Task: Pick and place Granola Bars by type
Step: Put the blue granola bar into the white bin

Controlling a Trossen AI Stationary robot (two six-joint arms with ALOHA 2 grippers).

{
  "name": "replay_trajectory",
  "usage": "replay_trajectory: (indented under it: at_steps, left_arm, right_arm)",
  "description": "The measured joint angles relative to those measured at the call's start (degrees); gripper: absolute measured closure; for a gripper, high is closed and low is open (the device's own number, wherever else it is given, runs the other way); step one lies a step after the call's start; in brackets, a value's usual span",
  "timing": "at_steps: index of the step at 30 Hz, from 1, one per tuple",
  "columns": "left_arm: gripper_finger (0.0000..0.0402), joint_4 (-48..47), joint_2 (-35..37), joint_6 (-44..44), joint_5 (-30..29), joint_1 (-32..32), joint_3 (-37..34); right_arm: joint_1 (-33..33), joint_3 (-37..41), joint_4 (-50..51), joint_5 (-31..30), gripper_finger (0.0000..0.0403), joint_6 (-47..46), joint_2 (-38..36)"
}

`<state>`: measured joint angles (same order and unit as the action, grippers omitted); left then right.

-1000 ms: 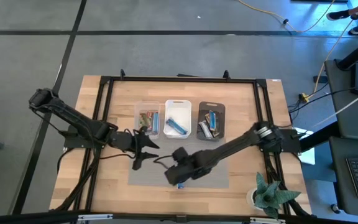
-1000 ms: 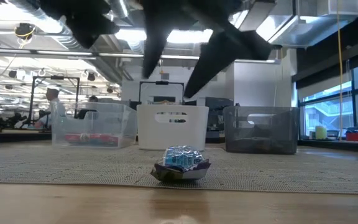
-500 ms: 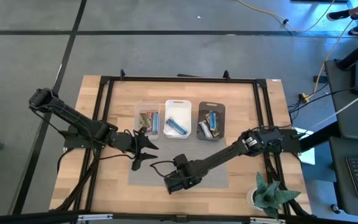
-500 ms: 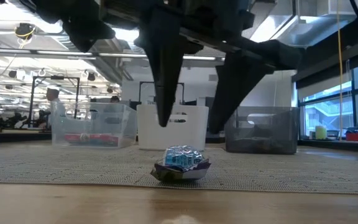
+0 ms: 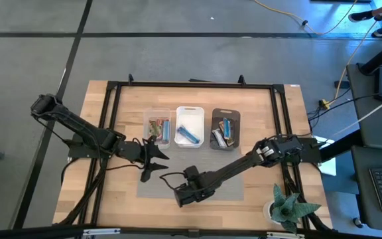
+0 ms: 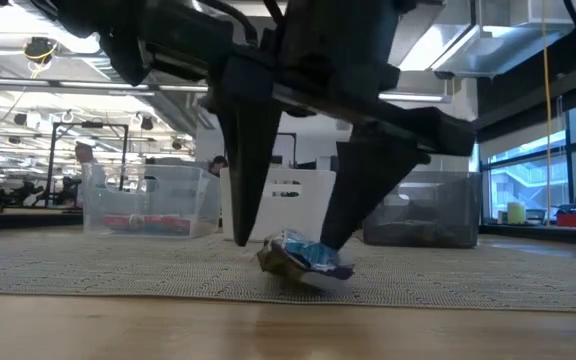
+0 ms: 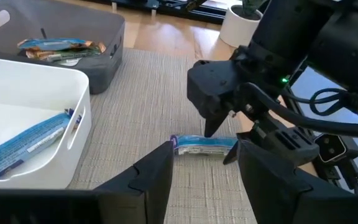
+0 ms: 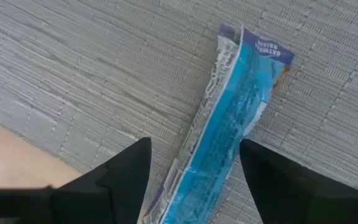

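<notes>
Right gripper (image 6: 290, 238) low over grey mat (image 5: 231, 189), near its front edge, fingers spread wide and straddling a blue bar (image 8: 229, 134); one fingertip (image 6: 340, 228) touching the bar's upper edge, the other (image 6: 240, 232) just above the mat beside it, not yet clamped. Bar on the mat, one end tilted up off the weave in low view (image 6: 303, 258); seen lengthwise between the dark fingers in right wrist view. Same bar visible past the left fingers in left wrist view (image 7: 202, 145), lying flat in front of the right gripper. Left gripper (image 5: 152, 159) held off at the mat's left edge, just before the clear bin (image 5: 157, 126), fingers apart, empty. Three bins in a row behind the mat: clear one with red-green and blue bars, white bin (image 5: 190, 125) with one blue bar (image 7: 27, 142), dark bin (image 5: 225, 129) with brown-orange and blue bars (image 7: 61, 50). Potted plant (image 5: 288, 206) at table's front right corner.
</notes>
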<state>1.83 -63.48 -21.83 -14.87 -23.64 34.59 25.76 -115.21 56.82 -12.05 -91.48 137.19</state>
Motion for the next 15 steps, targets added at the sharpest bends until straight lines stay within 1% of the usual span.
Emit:
replay_trajectory:
  at_steps: [8,15]
  left_arm:
    - [0.0231,-0.1,0.0,0.0,0.0,0.0,0.0]
    - [0.023,-0.3,0.0,0.0,0.0,0.0,0.1]
  right_arm:
    - [0.0,2.4,-0.8,0.0,0.0154,0.0,0.0]
    - [0.0,2.6,-1.2,-0.4,0.0154,0.3,-0.1]
